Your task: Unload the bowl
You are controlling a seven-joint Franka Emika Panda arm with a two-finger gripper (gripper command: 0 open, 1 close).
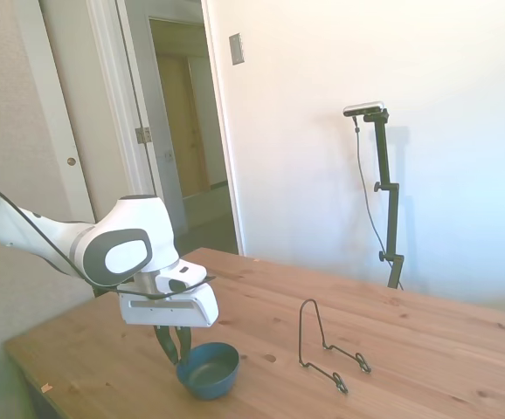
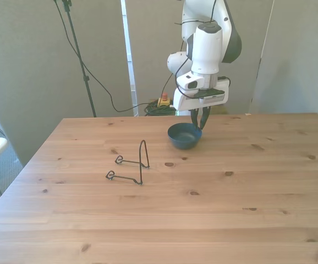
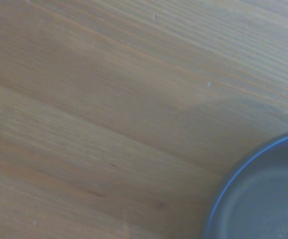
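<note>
The small dark-blue bowl point(image 1: 210, 370) point(image 2: 184, 136) stands upright on the wooden table point(image 1: 427, 349), close to the robot's side. My gripper point(image 1: 176, 351) point(image 2: 202, 122) points straight down at the bowl's rim, on the side toward the front view's right. Its fingers stand close together, pinching that rim. In the wrist view only a curved part of the bowl point(image 3: 263, 199) shows over bare wood. The bowl's inside looks empty.
A thin black wire stand point(image 1: 322, 345) point(image 2: 134, 165) stands by itself on the table, toward the front view's left of the bowl and a little nearer the camera. Nothing rests on it. Plain wood point(image 2: 214, 220) surrounds both.
</note>
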